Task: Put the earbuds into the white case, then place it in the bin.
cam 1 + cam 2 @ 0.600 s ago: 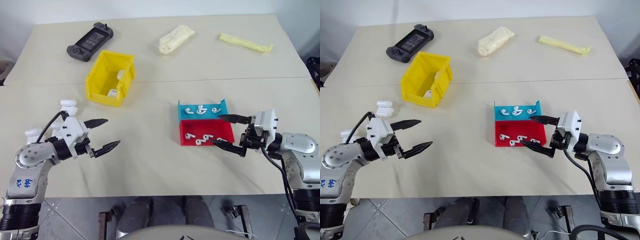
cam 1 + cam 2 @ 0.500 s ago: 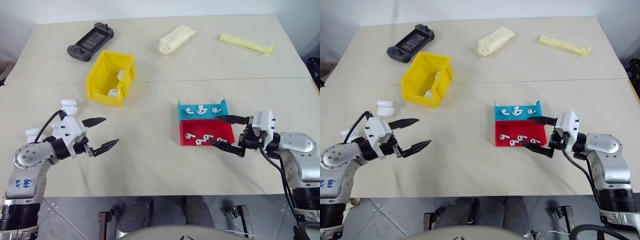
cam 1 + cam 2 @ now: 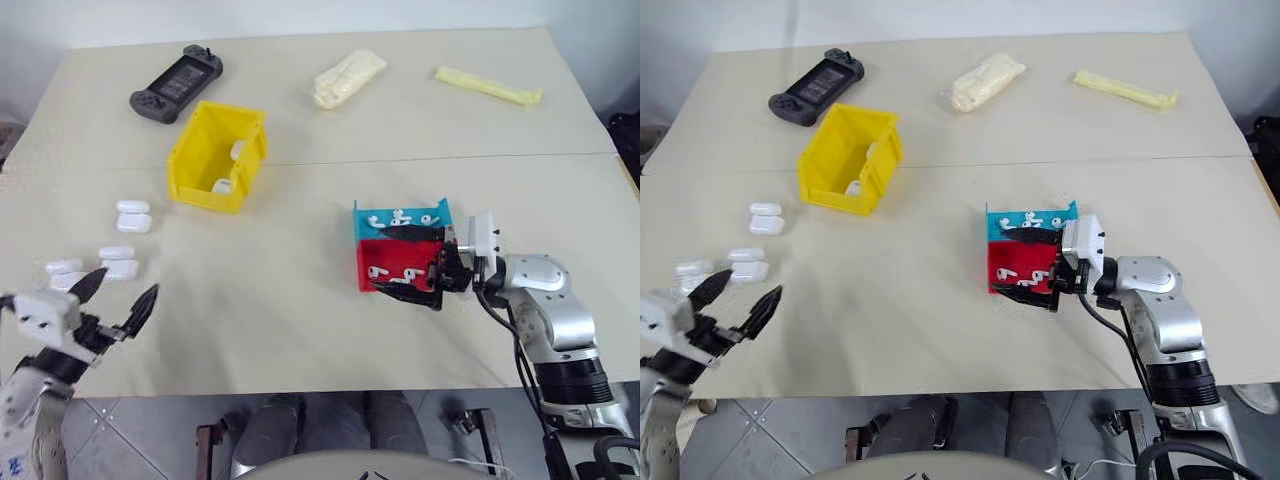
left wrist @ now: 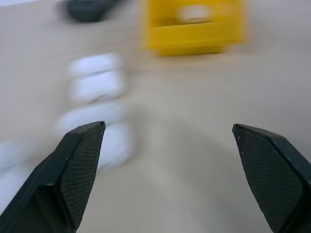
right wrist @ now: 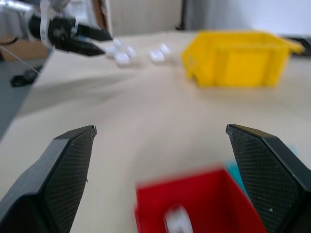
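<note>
over the red tray [image 3: 400, 262] the right fingers [image 3: 410, 264] spread wide, empty; left fingers [image 3: 112, 300] likewise.

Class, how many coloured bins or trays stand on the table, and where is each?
3. The yellow bin stands left of centre, near the far side. The blue tray and the red tray sit together right of centre, the red one nearer the robot.

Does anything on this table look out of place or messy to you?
Nothing is spilled or broken. The oddest bits are a black game controller and two pale yellow packets at the far edge, which look unrelated to the earbud sorting. The yellow bin sits slightly askew to the table edge.
</note>
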{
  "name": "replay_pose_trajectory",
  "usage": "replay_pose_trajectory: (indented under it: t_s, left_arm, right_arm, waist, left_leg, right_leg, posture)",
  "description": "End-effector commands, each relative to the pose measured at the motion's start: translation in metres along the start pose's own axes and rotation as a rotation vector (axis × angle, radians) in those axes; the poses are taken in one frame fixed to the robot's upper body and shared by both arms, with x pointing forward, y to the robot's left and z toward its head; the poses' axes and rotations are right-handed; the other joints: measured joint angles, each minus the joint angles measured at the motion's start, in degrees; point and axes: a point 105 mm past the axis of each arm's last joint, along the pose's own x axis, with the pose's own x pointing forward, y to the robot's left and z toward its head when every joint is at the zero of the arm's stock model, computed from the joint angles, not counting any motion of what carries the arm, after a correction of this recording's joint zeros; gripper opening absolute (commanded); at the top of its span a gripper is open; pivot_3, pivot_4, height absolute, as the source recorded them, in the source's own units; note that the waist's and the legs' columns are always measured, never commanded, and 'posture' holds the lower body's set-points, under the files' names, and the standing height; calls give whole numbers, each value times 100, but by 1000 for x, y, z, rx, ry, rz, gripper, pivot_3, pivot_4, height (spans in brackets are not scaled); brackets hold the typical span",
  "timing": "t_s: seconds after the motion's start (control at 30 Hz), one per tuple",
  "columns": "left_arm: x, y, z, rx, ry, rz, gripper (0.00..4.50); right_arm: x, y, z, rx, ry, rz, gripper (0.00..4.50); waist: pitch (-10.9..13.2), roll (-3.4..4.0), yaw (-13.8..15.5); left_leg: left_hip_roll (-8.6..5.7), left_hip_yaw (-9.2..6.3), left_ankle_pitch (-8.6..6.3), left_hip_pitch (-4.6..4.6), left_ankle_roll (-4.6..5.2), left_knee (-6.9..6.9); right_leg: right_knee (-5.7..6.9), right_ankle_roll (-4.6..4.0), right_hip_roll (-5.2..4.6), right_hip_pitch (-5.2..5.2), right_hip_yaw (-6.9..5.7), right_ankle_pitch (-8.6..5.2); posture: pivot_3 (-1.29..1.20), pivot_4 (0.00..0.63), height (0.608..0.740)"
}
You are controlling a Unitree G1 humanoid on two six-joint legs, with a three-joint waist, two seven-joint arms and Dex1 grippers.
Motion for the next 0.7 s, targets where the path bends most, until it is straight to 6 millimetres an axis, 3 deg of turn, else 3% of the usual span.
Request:
replay_pose_trajectory:
  t_s: [0.03, 0.27, 0.33, 0.5, 0.57, 0.7]
  left_arm:
    - [-22, 6, 2, -78, -14, 106, 4462]
    - [-23, 5, 4, -148, -4, 159, 4462]
    - [-20, 11, 1, -186, 66, 199, 4462]
    - [3, 13, 10, -174, 264, 143, 4462]
    - [21, 17, 24, -169, 364, 117, 4462]
    - [38, 17, 39, -149, 538, 69, 4462]
  right_arm:
    - [13, 9, 18, -93, -78, 51, 4500]
    - [13, 13, 18, -112, -95, 68, 4500]
    - [9, 12, 16, -101, -78, 59, 4500]
    - [1, 11, 10, -43, -25, 42, 4500]
    - [1, 11, 10, -13, -14, 38, 4500]
    - [5, 13, 15, 7, -33, 30, 4500]
  waist:
    - [-5, -9, 52]
    - [-14, -43, 88]
    - [-15, -44, 78]
    - [-16, -46, 76]
    - [-12, -52, 99]
    - [-16, -61, 55]
  left_leg:
    - [0, 0, 0, 0, 0, 1]
    - [-2, -3, -2, 1, 1, 4]
    - [0, -3, -3, 4, 0, 0]
    - [5, -3, -4, 5, -2, -1]
    - [4, -2, -4, 6, -2, -2]
    - [5, -16, -4, 6, -10, -2]
  right_leg:
    - [0, 0, 0, 1, 0, 0]
    - [-2, -1, 0, 6, -3, 0]
    - [-3, -3, 2, 6, -2, 0]
    - [8, -10, 7, 1, 0, -4]
    - [11, -10, 7, 1, 2, -4]
    - [30, -20, 11, -1, -4, -9]
  posture:
    - [0, 150, 740]
    - [0, 150, 740]
    - [0, 150, 740]
    - [0, 150, 740]
    - [0, 150, 740]
    - [0, 150, 740]
